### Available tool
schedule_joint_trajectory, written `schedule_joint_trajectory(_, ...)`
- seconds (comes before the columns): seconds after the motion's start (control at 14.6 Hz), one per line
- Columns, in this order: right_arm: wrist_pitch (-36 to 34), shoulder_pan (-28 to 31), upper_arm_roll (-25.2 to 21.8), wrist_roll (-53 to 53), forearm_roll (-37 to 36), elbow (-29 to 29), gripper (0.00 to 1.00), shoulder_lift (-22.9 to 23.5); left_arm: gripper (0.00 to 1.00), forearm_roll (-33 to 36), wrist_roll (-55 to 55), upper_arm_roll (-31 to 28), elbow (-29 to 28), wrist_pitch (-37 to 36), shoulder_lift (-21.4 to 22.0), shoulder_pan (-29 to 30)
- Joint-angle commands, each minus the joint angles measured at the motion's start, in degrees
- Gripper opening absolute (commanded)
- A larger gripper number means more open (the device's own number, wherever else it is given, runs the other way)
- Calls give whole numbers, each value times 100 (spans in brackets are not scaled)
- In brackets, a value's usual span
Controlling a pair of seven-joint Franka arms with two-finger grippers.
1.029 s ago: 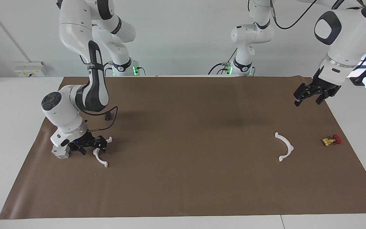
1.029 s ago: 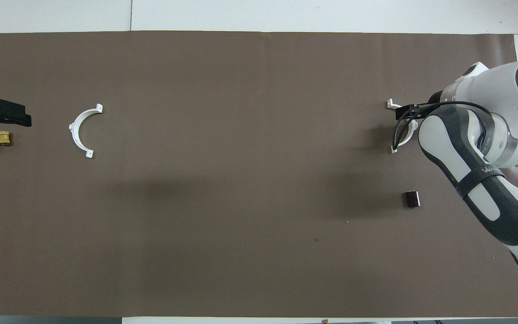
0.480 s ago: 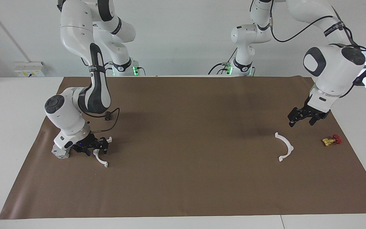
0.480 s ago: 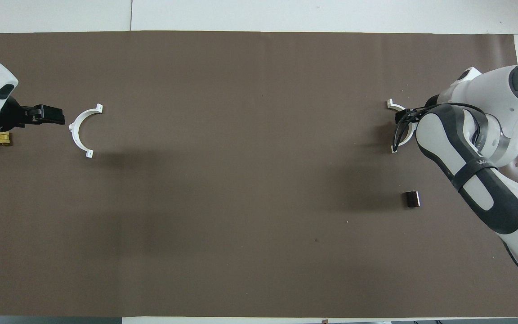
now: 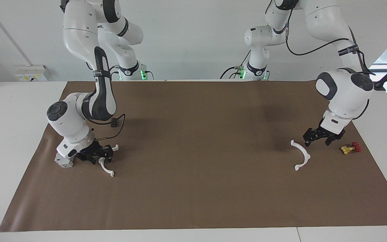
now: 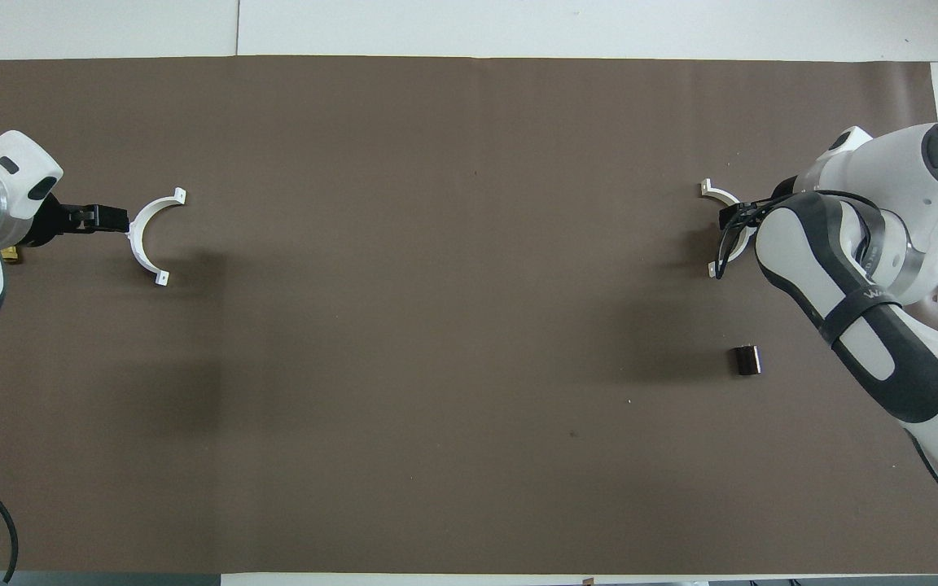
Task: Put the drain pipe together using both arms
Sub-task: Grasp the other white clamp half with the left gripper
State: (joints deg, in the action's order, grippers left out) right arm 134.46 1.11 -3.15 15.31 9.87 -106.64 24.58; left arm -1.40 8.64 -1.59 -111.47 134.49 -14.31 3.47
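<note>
1. Facing view: right gripper [image 5: 103, 155] down on one half-ring [image 5: 108, 169], grip impossible to tell; left gripper [image 5: 317, 139] spread, low just beside the other half-ring [image 5: 302, 156].
2. Overhead view: left gripper at that arc's mid-curve; halves well apart, apparently neither lifted; joining entirely left to do.

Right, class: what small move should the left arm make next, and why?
Probably lower the left end effector over the mid-curve of the half-ring beside it and close. It hangs open next to that arc, not around it, while the right end effector is down at the other half-ring. Both pieces must be held before joining.
</note>
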Motion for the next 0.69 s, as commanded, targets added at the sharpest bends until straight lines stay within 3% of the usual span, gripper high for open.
schedule_joint_trajectory(0.0, 62, 47, 25, 218, -29, -164, 70, -67, 96, 34, 85, 9, -94, 533, -334, -13)
schedule_joint_trajectory(0.27, 62, 56, 25, 315, -29, -182, 60, -67, 93, 34, 468, 9, -85, 1017, -722, -22)
schedule_joint_trajectory(0.48, 98, 47, 25, 306, -29, -173, 24, -67, 91, 34, 920, 18, -76, 1062, -758, -13)
schedule_joint_trajectory(0.62, 89, 38, 25, 263, -29, -129, 5, -58, 91, 34, 964, 18, -76, 1062, -810, -22)
